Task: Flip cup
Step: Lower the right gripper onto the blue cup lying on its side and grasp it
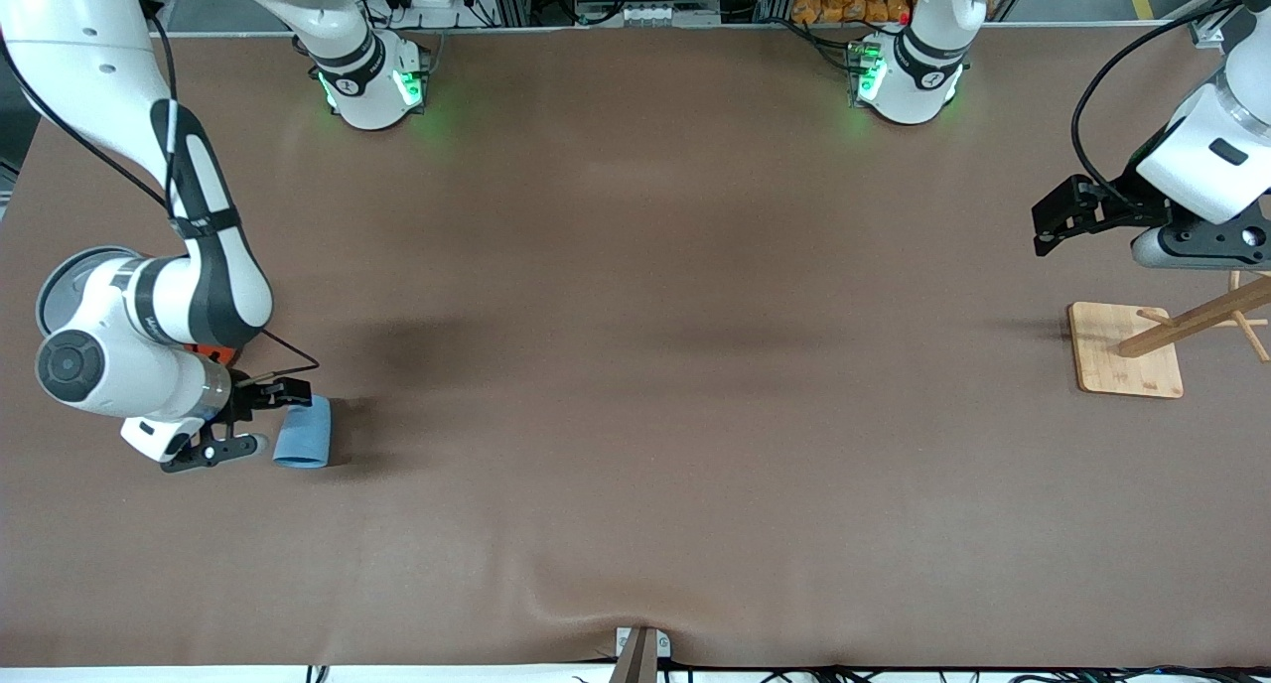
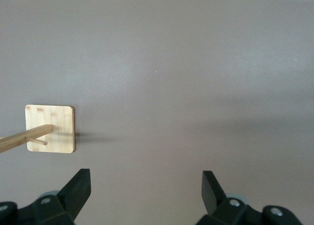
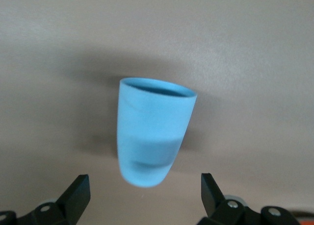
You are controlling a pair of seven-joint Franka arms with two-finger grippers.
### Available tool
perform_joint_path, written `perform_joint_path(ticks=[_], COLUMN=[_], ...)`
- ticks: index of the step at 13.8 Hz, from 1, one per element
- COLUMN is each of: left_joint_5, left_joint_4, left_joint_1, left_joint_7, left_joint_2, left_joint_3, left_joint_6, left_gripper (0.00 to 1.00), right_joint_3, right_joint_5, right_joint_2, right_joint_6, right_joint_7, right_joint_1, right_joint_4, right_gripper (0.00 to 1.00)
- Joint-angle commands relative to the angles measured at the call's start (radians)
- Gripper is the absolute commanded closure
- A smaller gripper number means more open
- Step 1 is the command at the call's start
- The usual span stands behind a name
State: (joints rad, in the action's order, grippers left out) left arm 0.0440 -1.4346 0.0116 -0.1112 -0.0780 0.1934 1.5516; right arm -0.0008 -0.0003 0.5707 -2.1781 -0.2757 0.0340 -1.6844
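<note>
The light blue cup (image 1: pixel 303 432) lies on its side on the brown table, toward the right arm's end. In the right wrist view the cup (image 3: pixel 153 132) has its closed base turned to the gripper and its open rim facing away. My right gripper (image 1: pixel 260 423) is in the air above the table, toward the cup's base side, open. Its two fingertips (image 3: pixel 78 188) stand wide to either side and touch nothing. My left gripper (image 1: pixel 1048 228) waits in the air at the left arm's end, open and empty (image 2: pixel 145 178).
A wooden stand with a square base (image 1: pixel 1112 365) and slanted pegs (image 1: pixel 1192 321) sits below the left gripper, its base (image 2: pixel 54 129) also showing in the left wrist view. A bit of something orange (image 1: pixel 213 353) shows under the right arm's wrist.
</note>
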Motion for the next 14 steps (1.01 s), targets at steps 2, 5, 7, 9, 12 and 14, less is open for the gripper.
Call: perform_joint_path(ticks=[2, 5, 7, 9, 12, 14], left_joint_5=[-0.006, -0.004, -0.007, -0.01, -0.007, -0.001], left_joint_4=[-0.006, -0.006, -0.004, -0.006, -0.004, -0.006], left_joint_1=[0.008, 0.008, 0.016, 0.022, 0.021, 0.022], left_joint_7=[0.019, 0.019, 0.019, 0.019, 0.019, 0.021], left_joint_2=[0.021, 0.023, 0.021, 0.021, 0.021, 0.021], left_joint_3=[0.003, 0.003, 0.003, 0.003, 0.003, 0.004], left_joint_6=[-0.013, -0.015, -0.015, -0.013, -0.013, -0.013], left_gripper=[0.0, 0.0, 0.0, 0.0, 0.0, 0.0], right_joint_3=[0.008, 0.008, 0.008, 0.011, 0.086, 0.187], right_joint_5=[-0.029, -0.029, -0.029, -0.04, -0.04, -0.076], right_joint_2=[0.055, 0.074, 0.074, 0.067, 0.038, 0.034], right_joint_6=[-0.104, -0.228, -0.294, -0.293, -0.284, -0.292], right_joint_7=[-0.007, -0.007, -0.008, -0.008, -0.014, -0.072], right_joint_1=[0.0, -0.009, -0.009, -0.02, -0.039, -0.049], right_joint_4=[0.009, -0.046, -0.081, -0.078, -0.06, -0.057], right_gripper=[0.0, 0.23, 0.48, 0.5, 0.47, 0.41])
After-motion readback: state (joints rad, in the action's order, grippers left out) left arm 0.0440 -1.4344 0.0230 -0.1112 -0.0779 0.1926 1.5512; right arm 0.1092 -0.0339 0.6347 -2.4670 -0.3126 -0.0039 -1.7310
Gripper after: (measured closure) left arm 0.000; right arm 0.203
